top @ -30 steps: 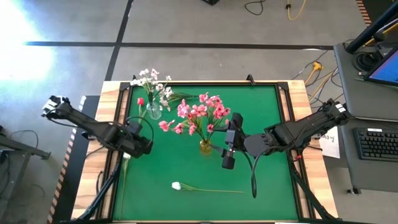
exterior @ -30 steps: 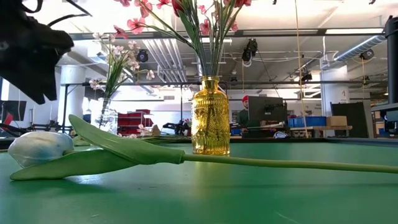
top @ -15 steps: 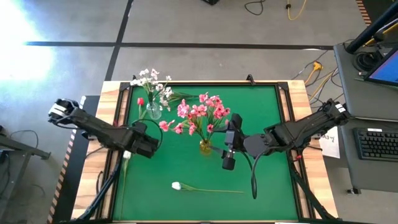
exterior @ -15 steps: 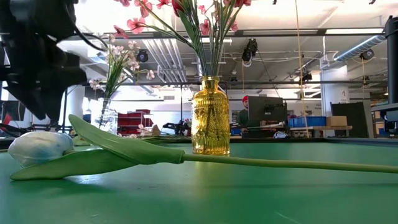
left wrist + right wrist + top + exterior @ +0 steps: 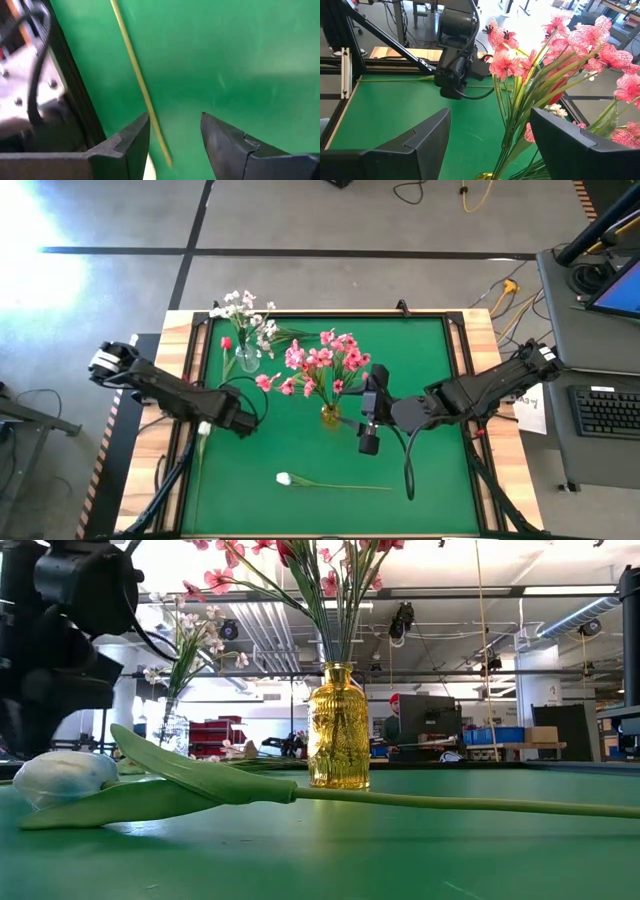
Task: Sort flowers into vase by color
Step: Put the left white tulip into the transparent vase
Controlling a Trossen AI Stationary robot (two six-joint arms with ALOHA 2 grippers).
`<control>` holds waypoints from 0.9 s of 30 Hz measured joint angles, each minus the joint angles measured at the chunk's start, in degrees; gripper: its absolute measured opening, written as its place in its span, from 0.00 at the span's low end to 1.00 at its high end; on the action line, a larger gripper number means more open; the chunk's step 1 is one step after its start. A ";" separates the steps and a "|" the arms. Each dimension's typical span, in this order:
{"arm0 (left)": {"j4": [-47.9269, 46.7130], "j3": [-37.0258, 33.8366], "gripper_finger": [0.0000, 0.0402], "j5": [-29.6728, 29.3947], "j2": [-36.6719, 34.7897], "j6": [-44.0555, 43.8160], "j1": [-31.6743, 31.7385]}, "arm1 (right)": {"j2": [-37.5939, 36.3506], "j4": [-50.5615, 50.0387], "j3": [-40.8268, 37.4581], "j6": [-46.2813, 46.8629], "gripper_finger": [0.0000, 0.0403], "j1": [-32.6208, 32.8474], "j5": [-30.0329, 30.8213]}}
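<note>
I am hovering the left gripper point(image 5: 172, 132), jaws parted and empty, over a thin stem point(image 5: 134, 70) lying along the table's left edge point(image 5: 190, 430); a closing jaw risks nudging it off. The right gripper point(image 5: 487, 137) is waiting open beside the pink blossoms point(image 5: 570, 45).

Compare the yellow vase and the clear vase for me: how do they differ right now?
The yellow vase is amber glass near the table's middle; the clear vase is colourless and stands toward the far left corner. The yellow vase holds pink flowers; the clear vase holds mostly small white flowers. The right gripper hangs beside the yellow vase; neither gripper is near the clear one. Both stand upright.
</note>
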 joint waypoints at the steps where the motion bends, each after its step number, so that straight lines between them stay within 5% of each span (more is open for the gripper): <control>1: -0.06 0.45 0.40 1.69 0.24 0.52 -0.37 | 0.00 0.02 0.00 -0.02 0.66 0.00 0.00; 10: 0.13 8.60 0.40 9.25 0.32 -0.37 -9.73 | 0.00 -0.72 0.00 -0.52 0.66 0.00 0.00; 27: 3.39 10.45 0.40 10.89 0.81 -45.35 -35.63 | 0.11 -2.71 -0.02 -1.09 0.66 0.00 -0.11</control>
